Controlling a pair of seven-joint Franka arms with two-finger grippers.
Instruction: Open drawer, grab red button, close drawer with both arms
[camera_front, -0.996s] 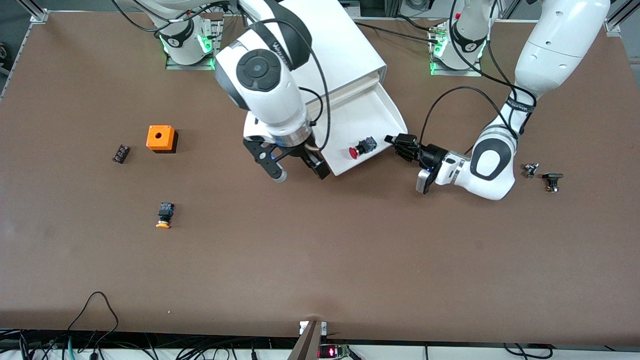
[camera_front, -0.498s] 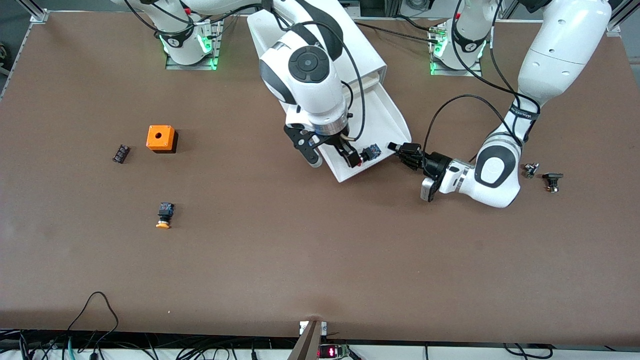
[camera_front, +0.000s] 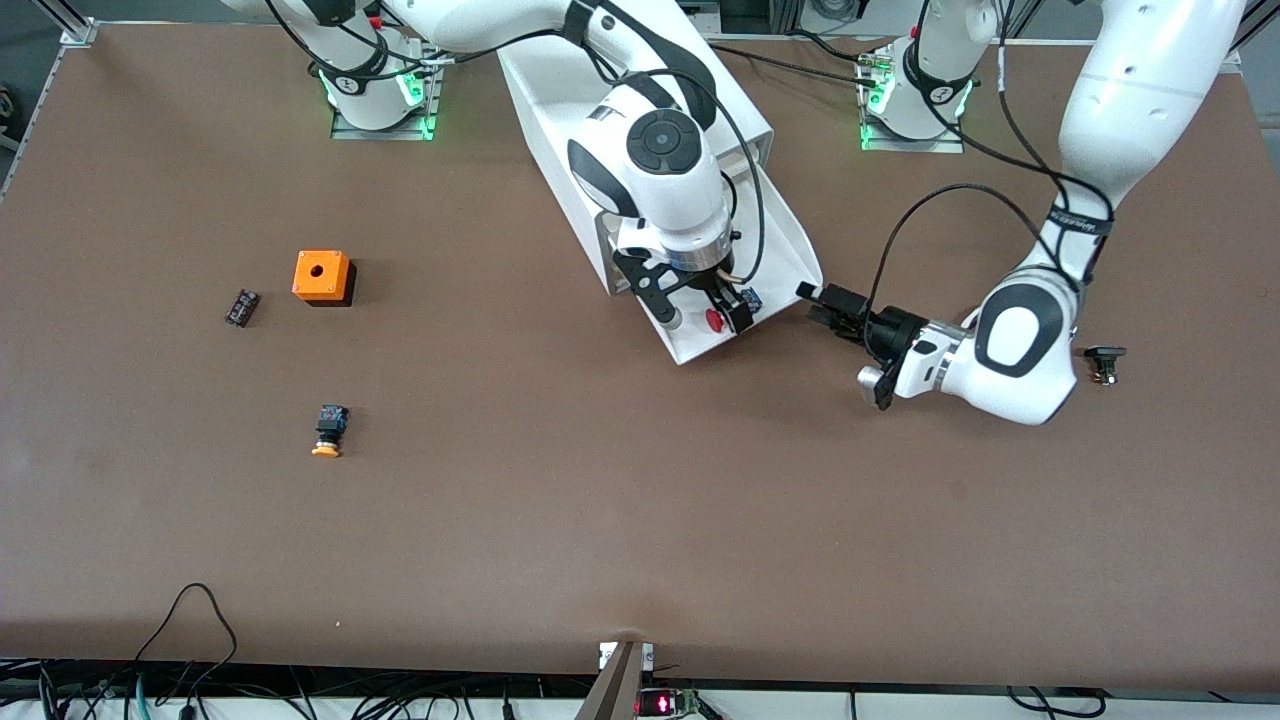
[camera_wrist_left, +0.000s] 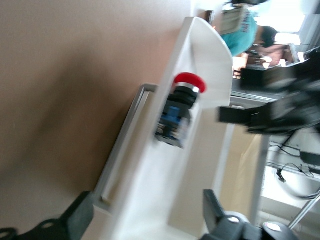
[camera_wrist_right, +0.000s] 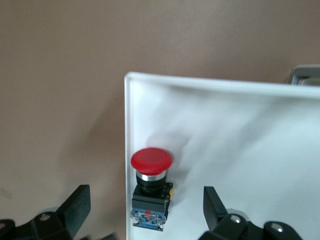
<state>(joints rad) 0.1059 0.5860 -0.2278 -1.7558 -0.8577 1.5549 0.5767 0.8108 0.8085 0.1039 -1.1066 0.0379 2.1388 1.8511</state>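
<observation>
White drawer (camera_front: 775, 235) is pulled out of the cabinet (camera_front: 640, 80); front view shows the right gripper (camera_front: 700, 318) over its front corner, hiding part of the red button (camera_front: 715, 320), left gripper (camera_front: 828, 302) just off the drawer's side edge. Left wrist view: spread fingers (camera_wrist_left: 80, 220), nothing between, handle (camera_wrist_left: 122, 145) visible. Right wrist view: fingers (camera_wrist_right: 75, 205) spread, straddling the button (camera_wrist_right: 151, 187), lying by the drawer wall.

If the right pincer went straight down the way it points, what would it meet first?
Probably the red button lying in the open drawer: the open right pincer hangs just above, straddling it, though the exact depth is unclear.
</observation>
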